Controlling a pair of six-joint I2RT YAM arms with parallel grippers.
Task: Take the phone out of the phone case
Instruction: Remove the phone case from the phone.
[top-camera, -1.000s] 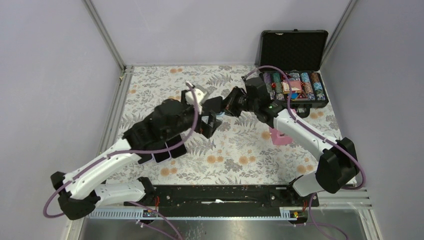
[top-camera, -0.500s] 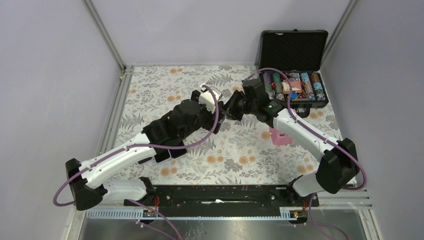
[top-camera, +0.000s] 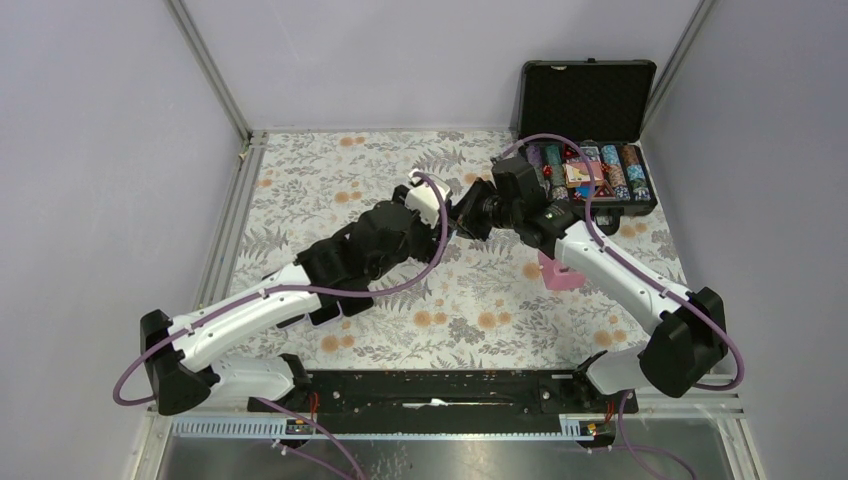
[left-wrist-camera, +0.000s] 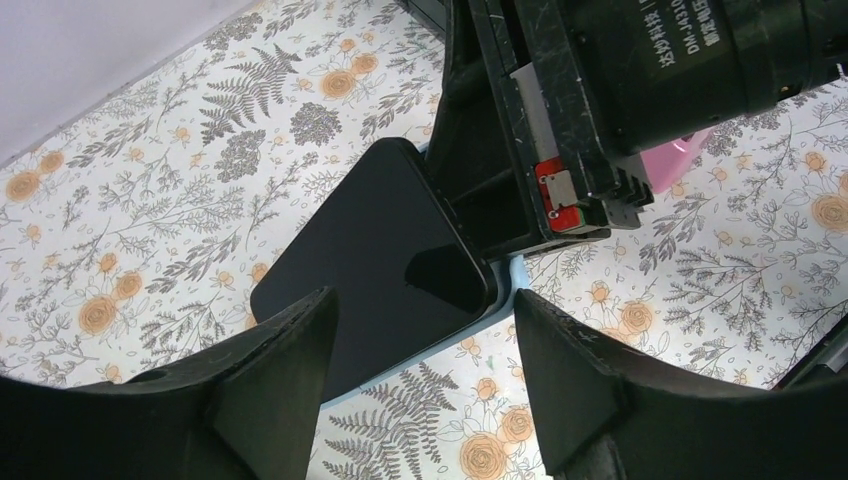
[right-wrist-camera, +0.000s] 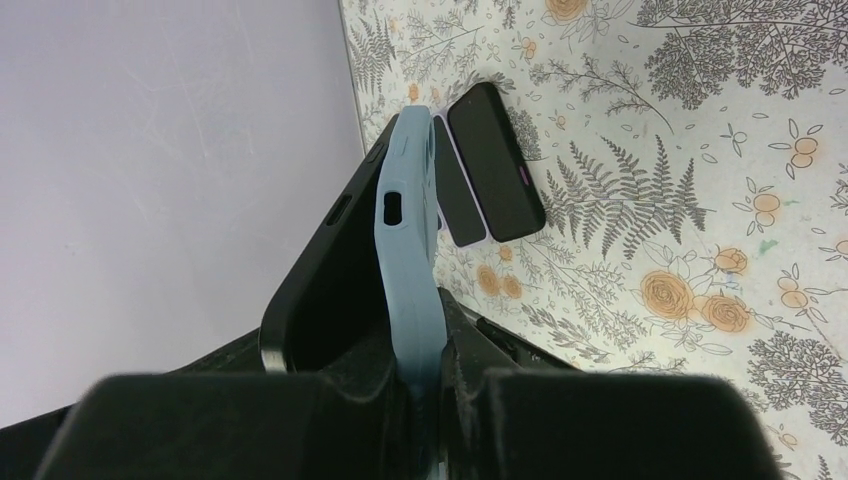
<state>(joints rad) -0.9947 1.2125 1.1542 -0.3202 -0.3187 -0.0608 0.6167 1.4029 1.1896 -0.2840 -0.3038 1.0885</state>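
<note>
**Table**. Floral cloth top. It carries the open chip case at the far right corner.

**Phone**. Black slab with a glossy glass face, held up off the table near its middle, between the two arms.
- Handling, by judgement: stiff, moderately heavy for its size, slick on the glass and breakable if dropped.
- Best hold: across the two long side edges, on the bare end that stands clear of the other arm's fingers. The glass face itself is a poor place to grip.

**Phone case**. Pale blue, soft and rubbery by its look, likely to bend and peel rather than snap.
- The right wrist view shows it on edge with the phone's buttoned side standing away from it at the near end, so the phone seems partly freed.
- A blue rim shows under the phone in the left wrist view.

**Right gripper**. Fingers pressed together on the case's rim. One finger overlaps the phone's edge.

**Left gripper**. Fingers apart, one on each side of the phone's free end. No contact with it can be made out.
</note>
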